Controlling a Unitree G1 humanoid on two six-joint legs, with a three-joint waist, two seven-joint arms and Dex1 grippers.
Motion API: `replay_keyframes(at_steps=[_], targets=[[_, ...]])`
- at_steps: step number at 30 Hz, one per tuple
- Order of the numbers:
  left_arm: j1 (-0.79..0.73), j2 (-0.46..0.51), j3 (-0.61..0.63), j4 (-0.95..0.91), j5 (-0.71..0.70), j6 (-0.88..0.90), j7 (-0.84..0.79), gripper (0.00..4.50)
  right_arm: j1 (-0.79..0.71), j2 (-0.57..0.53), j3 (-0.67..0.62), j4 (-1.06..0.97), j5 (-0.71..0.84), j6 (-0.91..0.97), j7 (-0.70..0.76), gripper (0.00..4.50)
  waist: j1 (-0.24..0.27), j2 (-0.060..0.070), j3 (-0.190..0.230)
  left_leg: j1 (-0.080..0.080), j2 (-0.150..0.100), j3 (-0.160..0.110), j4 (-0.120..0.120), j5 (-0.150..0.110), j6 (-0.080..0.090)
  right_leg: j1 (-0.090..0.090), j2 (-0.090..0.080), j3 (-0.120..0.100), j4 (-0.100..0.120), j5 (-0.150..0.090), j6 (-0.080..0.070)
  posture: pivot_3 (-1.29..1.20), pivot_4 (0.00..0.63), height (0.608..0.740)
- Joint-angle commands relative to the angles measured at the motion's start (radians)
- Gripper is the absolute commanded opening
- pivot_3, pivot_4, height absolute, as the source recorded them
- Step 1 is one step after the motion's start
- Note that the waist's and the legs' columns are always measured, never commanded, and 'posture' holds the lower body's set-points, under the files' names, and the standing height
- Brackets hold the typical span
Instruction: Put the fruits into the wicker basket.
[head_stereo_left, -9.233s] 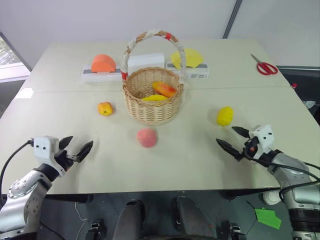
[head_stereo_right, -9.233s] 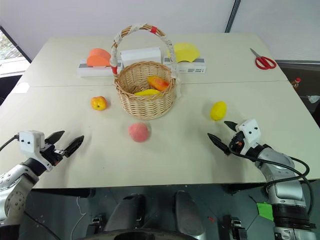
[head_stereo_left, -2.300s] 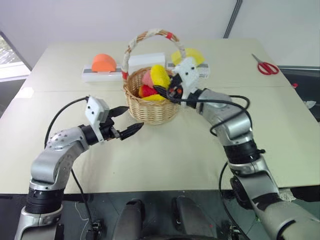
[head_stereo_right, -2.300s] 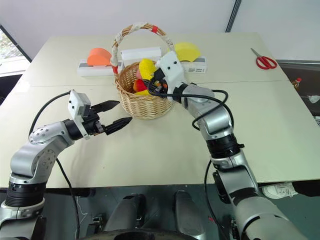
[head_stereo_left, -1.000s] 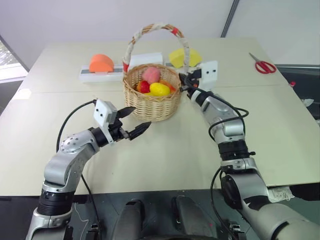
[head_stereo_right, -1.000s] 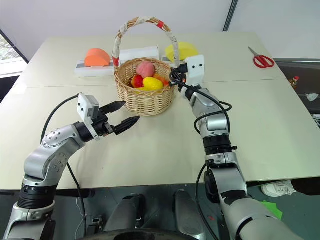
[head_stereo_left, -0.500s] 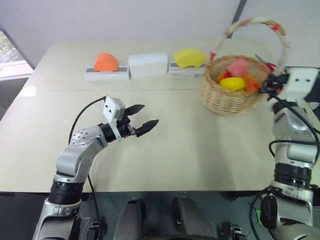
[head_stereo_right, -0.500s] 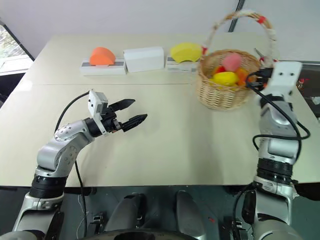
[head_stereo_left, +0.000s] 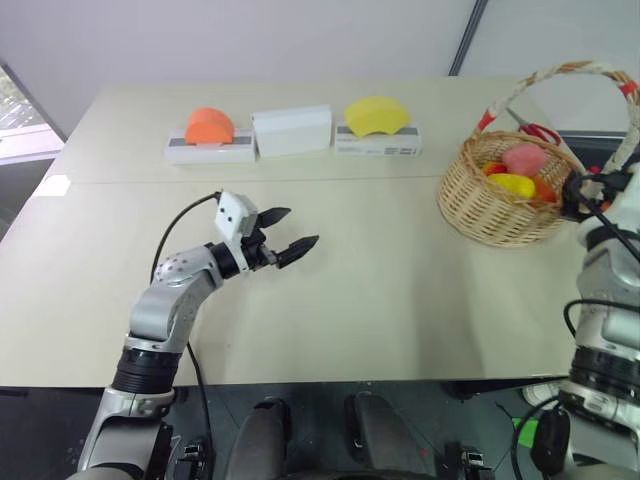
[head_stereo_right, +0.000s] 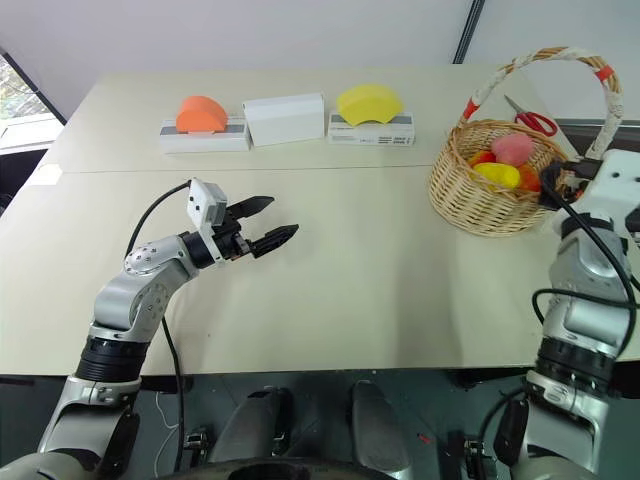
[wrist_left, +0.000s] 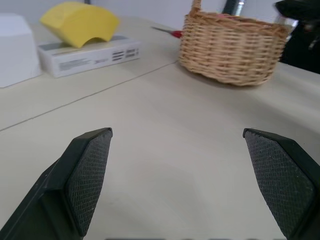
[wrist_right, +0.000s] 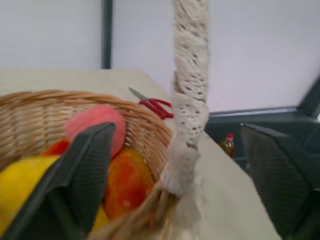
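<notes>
- Right wrist view: the right end effector (wrist_right: 175, 190) stands with its two fingers spread wide on either side of the cloth-wrapped handle base of the wicker basket (head_stereo_right: 490, 205), clamping nothing. If the arm pulls sideways instead of straight back, a finger could catch the handle or rim and drag or tip the basket.
- The wicker basket sits on the worktop (head_stereo_right: 380, 290) near its right-hand edge, with the red scissors (head_stereo_right: 527, 119) just behind it. A nudge from the right end effector could push the basket toward that edge.
- The fruits are all inside the basket: the pink peach (head_stereo_right: 513, 148) on top, the yellow lemon (head_stereo_right: 497, 175) in front of it, and the red-orange apple (wrist_right: 127, 182) by the rim. The peach rides high, so a jolt to the basket could roll it out.
- The left end effector (head_stereo_left: 287, 235) hangs released and empty, well to the left of the basket, over bare worktop. It poses little risk there.
</notes>
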Motion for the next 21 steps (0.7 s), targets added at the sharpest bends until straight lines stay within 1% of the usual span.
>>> replay_keyframes(at_steps=[1,4,6,8,10,13,17,21], targets=[[0.013,0.023,0.054,-0.001,0.006,-0.030,0.010,4.50,0.082,-0.041,-0.020,-0.135,0.082,-0.014,0.136,4.18,-0.002,0.000,0.000,0.000,0.000,0.000,0.000,0.000,0.000,0.000,0.000,0.000,0.000,0.000,0.000,0.00,0.150,0.740],[0.039,0.045,0.084,0.015,0.012,-0.037,0.022,4.50,0.166,-0.066,0.032,-0.219,0.123,-0.020,0.260,4.18,-0.012,0.000,0.000,0.001,0.000,-0.001,0.000,0.000,0.000,0.001,0.001,0.000,0.000,0.000,0.000,0.00,0.150,0.740],[0.077,0.068,0.111,0.019,0.023,-0.045,0.032,4.50,0.203,-0.072,0.151,-0.308,0.155,0.000,0.364,4.18,-0.019,0.000,0.000,0.002,0.001,0.000,0.000,0.000,0.000,0.001,0.001,0.000,0.001,0.000,0.000,0.00,0.150,0.740],[0.108,0.082,0.127,0.017,0.033,-0.054,0.041,4.50,0.212,-0.066,0.256,-0.352,0.169,0.019,0.432,4.18,-0.023,0.000,0.000,0.003,0.003,0.000,0.000,0.000,0.000,0.001,0.002,0.001,0.001,0.000,0.000,0.00,0.150,0.740],[0.133,0.089,0.137,0.011,0.043,-0.060,0.056,4.50,0.191,-0.039,0.352,-0.343,0.154,0.035,0.450,4.18,-0.017,0.000,0.000,0.003,0.005,-0.002,0.000,0.000,0.000,0.001,0.002,0.000,0.001,0.000,0.000,0.00,0.150,0.740],[0.168,0.089,0.143,-0.001,0.058,-0.067,0.082,4.50,0.140,0.014,0.455,-0.281,0.115,0.009,0.451,4.18,-0.008,0.000,0.000,0.002,0.003,-0.002,0.000,0.000,0.000,0.001,0.002,-0.001,0.001,0.000,0.000,0.00,0.150,0.740],[0.202,0.079,0.152,-0.029,0.058,-0.067,0.110,4.50,0.094,0.058,0.511,-0.193,0.087,-0.028,0.466,4.18,0.004,0.000,0.000,0.001,0.001,-0.003,0.000,0.000,0.000,0.001,-0.002,-0.001,0.000,0.000,0.000,0.00,0.150,0.740],[0.232,0.070,0.161,-0.057,0.055,-0.067,0.128,4.50,0.052,0.082,0.529,-0.113,0.070,-0.063,0.480,4.18,0.015,0.000,0.000,0.001,0.001,-0.003,0.000,0.000,0.000,0.001,-0.002,-0.001,-0.002,0.000,0.000,0.00,0.150,0.740]])
